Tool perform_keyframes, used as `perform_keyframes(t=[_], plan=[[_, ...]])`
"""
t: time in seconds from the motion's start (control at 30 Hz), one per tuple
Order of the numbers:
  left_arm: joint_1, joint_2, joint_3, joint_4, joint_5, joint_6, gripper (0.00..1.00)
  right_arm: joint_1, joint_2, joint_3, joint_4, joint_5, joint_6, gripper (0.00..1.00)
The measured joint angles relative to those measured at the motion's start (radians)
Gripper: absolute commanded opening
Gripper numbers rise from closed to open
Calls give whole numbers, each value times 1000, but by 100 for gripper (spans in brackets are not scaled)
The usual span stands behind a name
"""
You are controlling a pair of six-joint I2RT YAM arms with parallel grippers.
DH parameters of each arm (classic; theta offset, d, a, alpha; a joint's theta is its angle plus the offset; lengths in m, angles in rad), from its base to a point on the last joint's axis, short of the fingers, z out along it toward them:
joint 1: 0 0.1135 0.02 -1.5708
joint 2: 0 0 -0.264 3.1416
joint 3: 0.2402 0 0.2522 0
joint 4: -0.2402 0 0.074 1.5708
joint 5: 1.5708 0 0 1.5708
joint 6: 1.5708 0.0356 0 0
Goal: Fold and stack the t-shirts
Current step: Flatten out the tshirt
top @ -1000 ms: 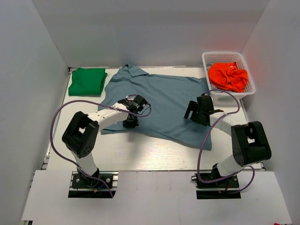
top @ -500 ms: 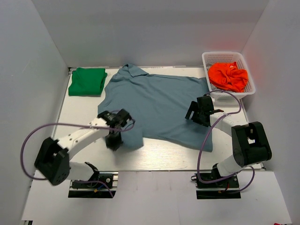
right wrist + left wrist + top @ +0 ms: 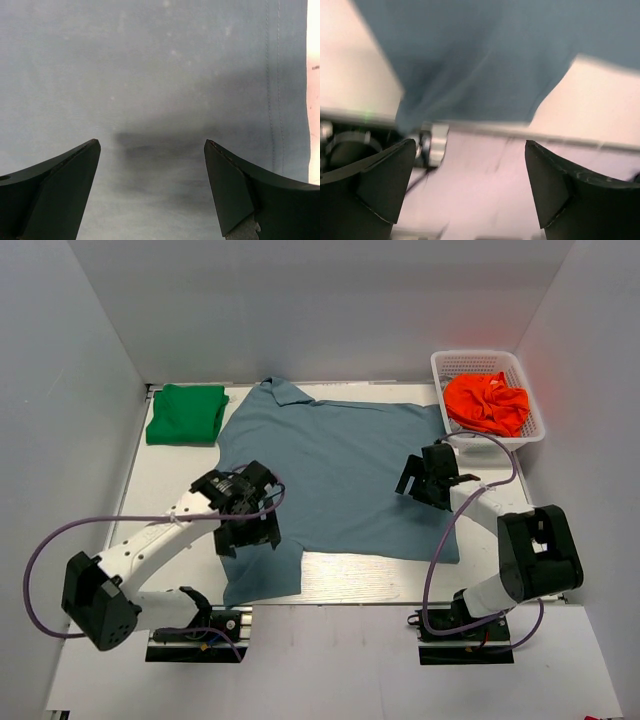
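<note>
The slate-blue t-shirt [image 3: 340,460] lies spread flat across the table, collar at the left, its near-left corner drawn out to the table's front edge. The green t-shirt [image 3: 186,413] sits folded at the back left. My left gripper [image 3: 247,530] is open over that near-left corner; in the blurred left wrist view the blue cloth [image 3: 485,60] lies beyond the left gripper [image 3: 470,185], with nothing between its fingers. My right gripper [image 3: 418,480] hovers open over the shirt's right side. In the right wrist view the flat blue cloth [image 3: 165,75] fills the frame past the right gripper [image 3: 152,185].
A white basket [image 3: 440,365] holding a crumpled orange cloth [image 3: 487,402] stands at the back right. White walls close in the table on the left, back and right. The left arm's base shows just beyond the table's front edge [image 3: 485,127].
The left gripper dragged the blue shirt's near-left corner toward the front edge, then opened and let it go. The right gripper stayed open over the shirt's right side.
</note>
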Motion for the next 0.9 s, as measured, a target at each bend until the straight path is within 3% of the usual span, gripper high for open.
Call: perform_keyframes(t=[0.2, 0.43, 0.67, 0.9], plan=[[24, 178, 53, 280, -138, 92, 100, 1, -7, 6, 24, -25, -33, 90], [121, 518, 274, 519, -270, 183, 100, 1, 109, 132, 44, -17, -55, 90], [298, 770, 410, 661, -260, 237, 100, 1, 263, 246, 22, 27, -56, 89], [334, 905, 541, 713, -209, 298, 100, 1, 436, 465, -8, 69, -57, 88]])
